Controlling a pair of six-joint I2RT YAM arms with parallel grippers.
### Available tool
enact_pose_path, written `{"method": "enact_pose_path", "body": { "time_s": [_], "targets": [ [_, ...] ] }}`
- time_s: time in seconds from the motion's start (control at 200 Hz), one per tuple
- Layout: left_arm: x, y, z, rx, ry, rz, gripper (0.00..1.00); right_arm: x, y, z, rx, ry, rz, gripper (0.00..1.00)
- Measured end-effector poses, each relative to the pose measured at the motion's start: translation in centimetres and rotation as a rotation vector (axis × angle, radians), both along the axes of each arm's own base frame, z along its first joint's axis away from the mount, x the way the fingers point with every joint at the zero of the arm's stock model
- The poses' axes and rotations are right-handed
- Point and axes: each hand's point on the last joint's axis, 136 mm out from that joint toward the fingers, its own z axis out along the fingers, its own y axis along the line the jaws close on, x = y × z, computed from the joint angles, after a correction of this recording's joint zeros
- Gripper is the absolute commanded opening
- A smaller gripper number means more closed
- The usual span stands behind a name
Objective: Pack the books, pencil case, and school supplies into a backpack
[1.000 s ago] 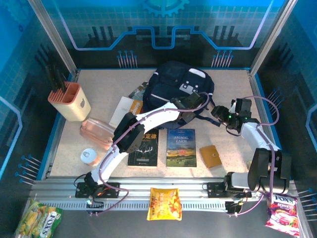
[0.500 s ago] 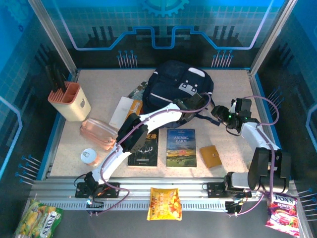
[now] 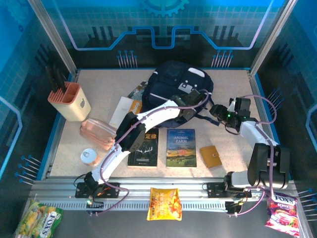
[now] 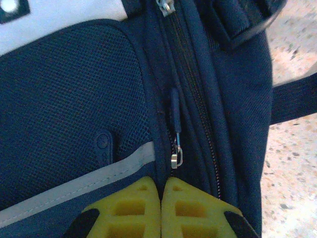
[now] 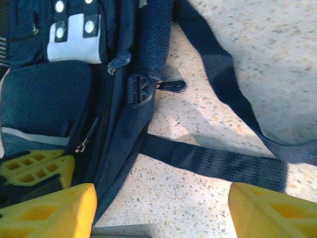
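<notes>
– Since a second ago, the left fingers (image 4: 138, 203) have pressed together against the backpack (image 3: 173, 82), just below its zip pull (image 4: 174, 106).
– Right fingers (image 5: 49, 208) are spread above the strap (image 5: 213, 158). Probably the unzipping step; that pull needs catching. Books (image 3: 181, 147) lie on the speckled table (image 3: 99, 89), blue-lit panels around.

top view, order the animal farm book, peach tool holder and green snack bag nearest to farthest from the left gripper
From the left gripper, on the backpack:
1. Animal Farm book, just toward the arm bases.
2. peach tool holder, far left of the table.
3. green snack bag, bottom-left corner, past the rail.
</notes>
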Motion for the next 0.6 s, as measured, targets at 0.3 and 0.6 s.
{"method": "enact_pose_path", "body": {
  "time_s": [0.3,0.6],
  "targets": [
    [-0.8,3.4,7.5,-0.178,0.031,-0.008,0.00,1.5,3.7,-1.0,0.050,-0.055,0.163,0.65],
    [-1.7,4.8,9.4,-0.270,0.069,-0.024,0.00,3.5,6.0,-0.1,0.115,-0.180,0.266,0.48]
  ]
}}
